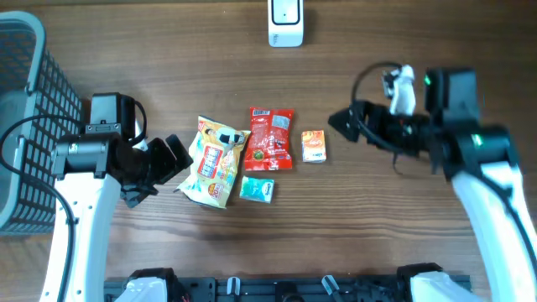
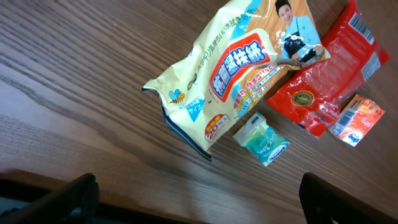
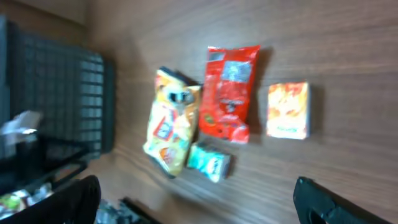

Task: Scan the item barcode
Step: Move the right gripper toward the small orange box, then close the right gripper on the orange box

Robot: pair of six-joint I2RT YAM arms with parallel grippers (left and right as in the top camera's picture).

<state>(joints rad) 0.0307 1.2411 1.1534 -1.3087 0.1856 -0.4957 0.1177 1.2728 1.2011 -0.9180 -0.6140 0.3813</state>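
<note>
In the overhead view, four items lie in a group at the centre of the brown wooden table [image 1: 403, 235]. The red plastic packet [image 1: 271, 138] is in the middle. The yellow crinkly plastic bag [image 1: 215, 161] touches it at 9 o'clock, the small orange cardboard box [image 1: 314, 146] lies just beside it at 3 o'clock, and the small teal packet [image 1: 257, 189] lies at its 7 o'clock. The white plastic barcode scanner [image 1: 285, 23] stands at 12 o'clock of the table, well apart from the group, and the grey plastic mesh basket [image 1: 25, 126] is at 9 o'clock. The left gripper [image 1: 170, 162] waits just beside the yellow bag at its 9 o'clock. The right gripper [image 1: 341, 123] is near the orange box at its 3 o'clock. In the left wrist view, the two dark fingers [image 2: 62, 199] are only in the bottom corners, spread wide with bare wood between them, so this hand is empty. The red packet shows a printed barcode on its edge at 1 o'clock of the frame. The right wrist view is blurred, but its fingers are also far apart and hold nothing. I judge that the task is at its beginning, because no item is picked up yet, and I cannot tell which one is chosen. The next move calls for one hand to come down over an item, close on its edge, and carry it toward 12 o'clock with the barcode facing the scanner.
</note>
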